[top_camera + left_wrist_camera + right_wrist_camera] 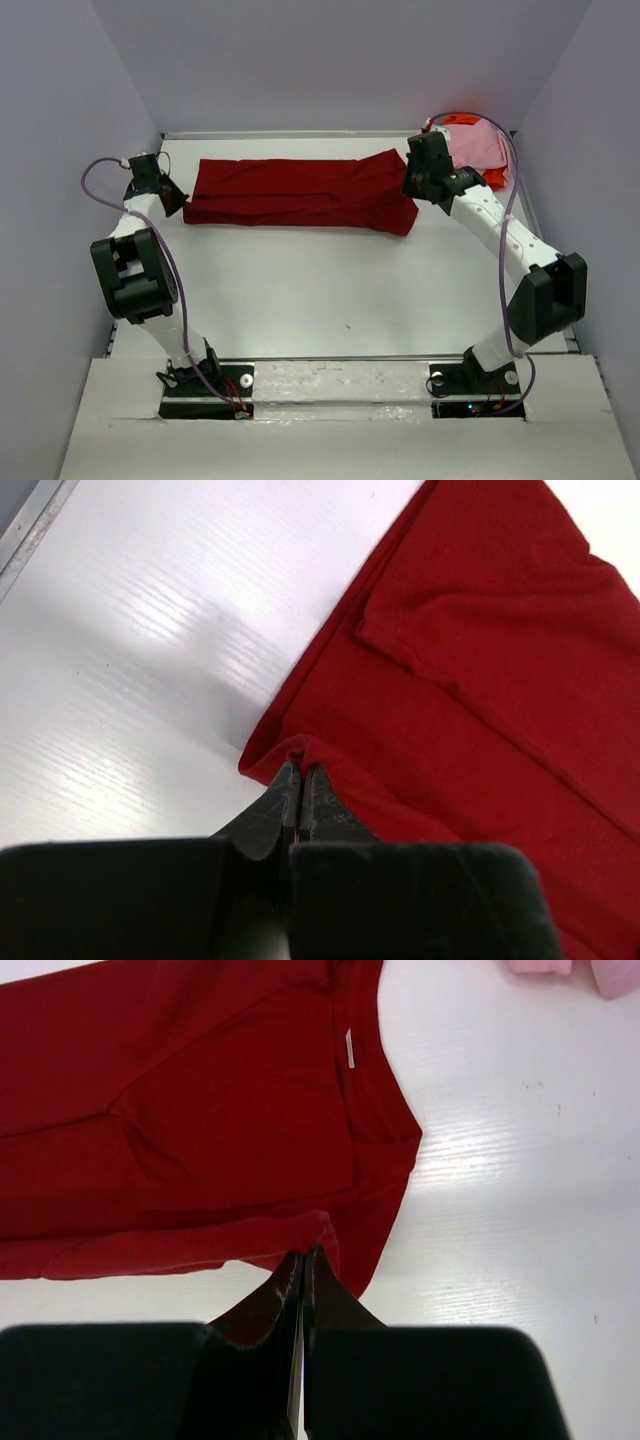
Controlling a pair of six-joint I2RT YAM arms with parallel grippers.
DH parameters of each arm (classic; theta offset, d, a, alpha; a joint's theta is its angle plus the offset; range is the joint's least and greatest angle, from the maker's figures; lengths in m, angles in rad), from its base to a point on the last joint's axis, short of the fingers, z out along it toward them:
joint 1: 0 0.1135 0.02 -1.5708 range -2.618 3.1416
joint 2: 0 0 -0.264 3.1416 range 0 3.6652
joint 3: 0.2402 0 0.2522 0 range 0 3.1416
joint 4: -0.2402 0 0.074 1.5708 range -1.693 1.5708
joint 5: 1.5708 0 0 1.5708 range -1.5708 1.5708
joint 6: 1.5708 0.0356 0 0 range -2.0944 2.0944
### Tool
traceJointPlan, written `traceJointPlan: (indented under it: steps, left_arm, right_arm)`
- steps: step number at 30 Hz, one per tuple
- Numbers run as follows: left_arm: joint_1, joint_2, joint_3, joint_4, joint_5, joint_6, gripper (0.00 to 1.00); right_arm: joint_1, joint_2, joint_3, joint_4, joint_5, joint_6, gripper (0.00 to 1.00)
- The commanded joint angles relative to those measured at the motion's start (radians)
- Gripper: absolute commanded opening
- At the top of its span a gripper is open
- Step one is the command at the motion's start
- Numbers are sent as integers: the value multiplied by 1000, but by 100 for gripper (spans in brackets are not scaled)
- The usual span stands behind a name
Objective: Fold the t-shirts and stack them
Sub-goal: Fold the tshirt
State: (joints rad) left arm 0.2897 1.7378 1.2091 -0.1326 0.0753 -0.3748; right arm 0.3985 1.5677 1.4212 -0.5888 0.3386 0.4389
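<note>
A dark red t-shirt (300, 192) lies near the far edge of the white table (330, 290), folded into a long band whose long axis runs left to right. The left gripper (300, 780) pinches its near-left corner, jaws closed on the cloth. The right gripper (303, 1260) pinches the near edge at the collar end, also closed on cloth. Each arm holds the end nearer to it. A small white neck tag (351, 1048) shows no readable writing. A light pink t-shirt (478, 143) and a bright orange t-shirt (495, 180) sit in the far right corner.

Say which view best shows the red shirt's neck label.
Right wrist: the white neck label is plain on the dark red t-shirt. Top external shows the whole shirt, label indiscernible; left wrist shows only its other end.
</note>
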Motion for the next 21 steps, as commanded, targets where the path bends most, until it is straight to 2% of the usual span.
traceJointPlan:
  steps: [1, 21]
  left_arm:
    - [-3, 2, 64, 10, 0, 17, 0]
    - [-50, 86, 193, -24, -29, 34, 0]
  right_arm:
    - [-24, 18, 67, 70, 8, -48, 0]
    - [-63, 71, 113, 150, -20, -92, 0]
